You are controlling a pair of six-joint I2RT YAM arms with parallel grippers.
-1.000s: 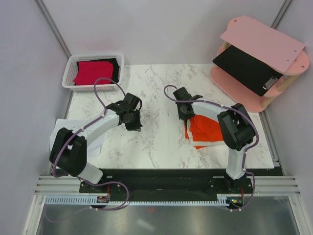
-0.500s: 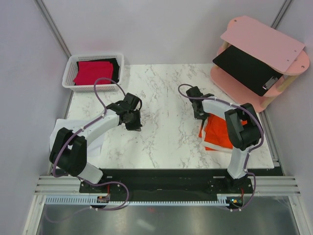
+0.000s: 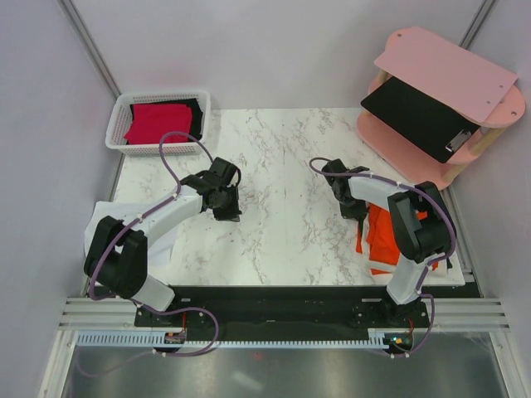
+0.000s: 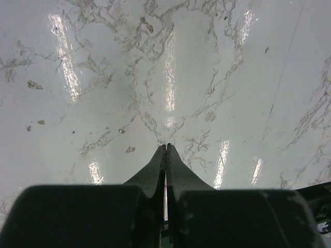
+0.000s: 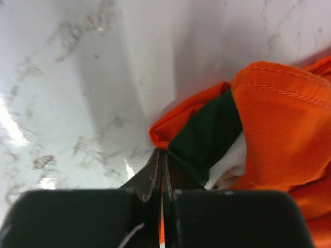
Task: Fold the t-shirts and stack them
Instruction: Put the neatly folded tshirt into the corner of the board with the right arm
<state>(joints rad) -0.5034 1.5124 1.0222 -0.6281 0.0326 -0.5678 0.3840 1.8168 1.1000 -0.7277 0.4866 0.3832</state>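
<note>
Top external view: your right gripper (image 3: pixel 354 207) is down on the desk (image 3: pixel 282 240) at the inner edge of the orange shirt (image 3: pixel 380 240). The shirt lies bunched in a narrow heap close to the desk's right edge, partly under the right arm's elbow. A second ago it lay nearer the middle of the right half and spread wider; half a second ago it was partway over. You have dragged it to the right and a little toward the near edge, and the gripper has travelled with it.

In the right wrist view the gripper (image 5: pixel 161 152) is closed, its tips pressed together on a folded edge of the orange shirt (image 5: pixel 279 103). A sliver of orange shows between the fingers lower down. A dark green patch and a bit of white show inside the fold just beside the tips; you cannot tell what they are.

Your left gripper (image 3: pixel 226 207) has not moved across the three frames. It hangs over bare marble left of centre, well apart from the orange shirt. The left wrist view shows that gripper (image 4: pixel 166 149) closed tip to tip with nothing in it.

The red shirt (image 3: pixel 156 123) and black shirt (image 3: pixel 196 108) lie in the basket (image 3: pixel 114 126) at the far left corner, as before. The clipboard (image 3: pixel 415 112) sits on the pink shelf (image 3: pixel 444 62) at far right, unchanged.
</note>
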